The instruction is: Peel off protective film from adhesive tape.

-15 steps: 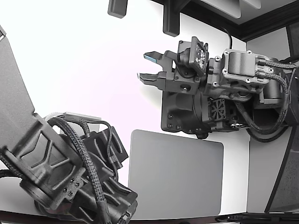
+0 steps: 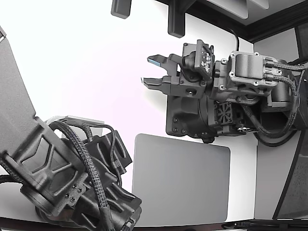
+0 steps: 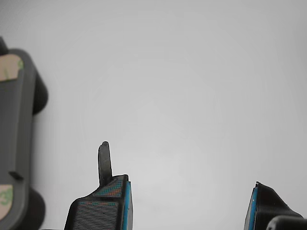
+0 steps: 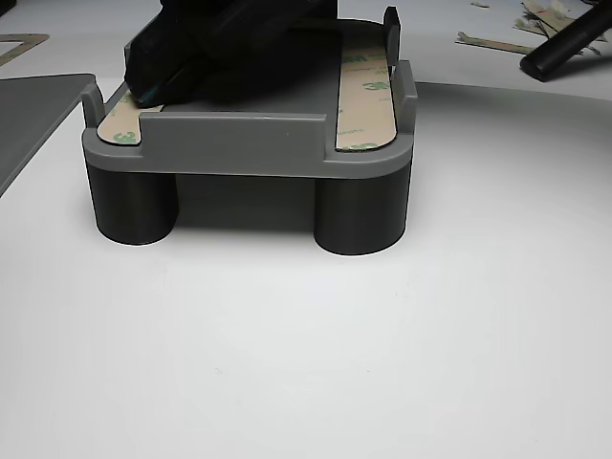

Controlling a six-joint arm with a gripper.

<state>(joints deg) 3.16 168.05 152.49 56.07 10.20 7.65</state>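
White, glossy surface (image 2: 86,62) fills the scene. A flat grey rectangular mat (image 2: 180,180) lies on it near the lower middle of the exterior view, just below the black six-joint arm (image 2: 226,96) that reaches in from the exterior view's right. A second black arm (image 2: 62,168) fills the lower left of that view.

The grey plastic fixture on round black legs (image 4: 249,143) stands on the surface; in the wrist view it (image 3: 17,139) sits at the frame's edge, well apart from the fingers. Two beige film-covered adhesive tape strips (image 4: 368,91) lie along its top, one partly hidden by a dark object (image 4: 229,48).

The black blue-padded fingers (image 3: 189,203) are spread wide apart, nothing between them. A thin dark sliver (image 3: 104,160) sticks up from one fingertip.
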